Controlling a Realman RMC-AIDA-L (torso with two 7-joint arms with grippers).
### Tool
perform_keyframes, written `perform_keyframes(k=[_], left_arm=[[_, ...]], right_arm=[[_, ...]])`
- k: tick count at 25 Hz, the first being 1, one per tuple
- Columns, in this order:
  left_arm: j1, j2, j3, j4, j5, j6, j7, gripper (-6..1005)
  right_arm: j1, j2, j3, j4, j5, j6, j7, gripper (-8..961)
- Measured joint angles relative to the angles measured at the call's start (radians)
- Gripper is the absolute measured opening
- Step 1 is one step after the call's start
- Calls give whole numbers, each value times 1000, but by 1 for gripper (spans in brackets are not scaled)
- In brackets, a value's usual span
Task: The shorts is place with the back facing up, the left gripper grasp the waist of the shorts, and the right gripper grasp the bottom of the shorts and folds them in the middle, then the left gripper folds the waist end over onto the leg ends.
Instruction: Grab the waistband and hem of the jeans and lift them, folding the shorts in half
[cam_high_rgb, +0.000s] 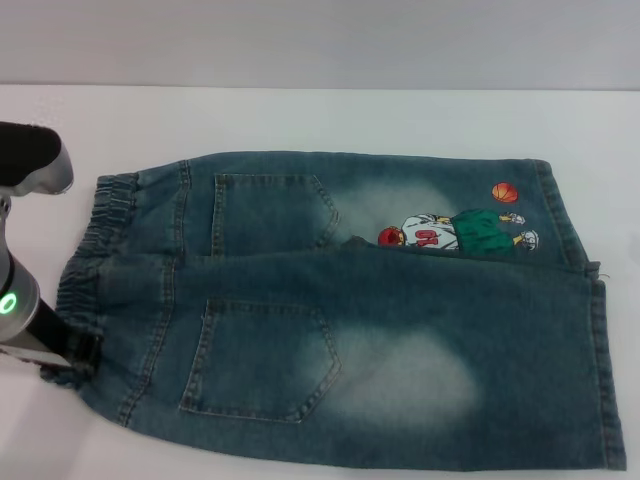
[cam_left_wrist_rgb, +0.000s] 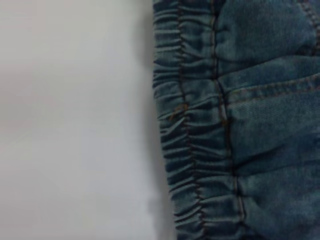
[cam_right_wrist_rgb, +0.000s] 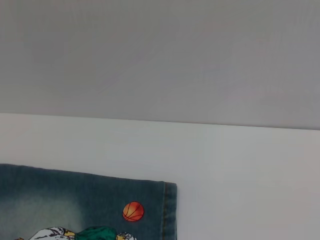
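From the head view I see the shorts (cam_high_rgb: 340, 310) spread flat, back up, on the white surface (cam_high_rgb: 330, 120), reaching toward its near edge, with the waist (cam_high_rgb: 95, 270) toward the left edge and the leg ends (cam_high_rgb: 585, 300) toward the right. Both back pockets show, and a cartoon basketball-player print (cam_high_rgb: 455, 232) sits on the far leg near its hem. My left claw (cam_high_rgb: 70, 350) is down at the near end of the waist, touching the band; I cannot tell how wide it stands. The left wrist view shows the ruffled waist (cam_left_wrist_rgb: 192, 130) close up beside bare surface (cam_left_wrist_rgb: 75, 120). The right wrist view shows the far leg's hem corner (cam_right_wrist_rgb: 167, 210) and an orange ball print (cam_right_wrist_rgb: 133, 211); the right claw is not visible.
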Motion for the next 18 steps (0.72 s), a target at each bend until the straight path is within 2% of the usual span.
perform_keyframes(k=[11,14,18], left_arm=[[6,-2,5,-65,-3,-8,0,215],[10,-2,6,-75,-3,-10,-2,24],[18,0,-1,-114,0,-11,-13,7]], right_arm=[[0,0,-1,1,0,0,0,691],[0,0,-2,1,0,0,0,691],[0,0,-2,0,0,0,0,692]])
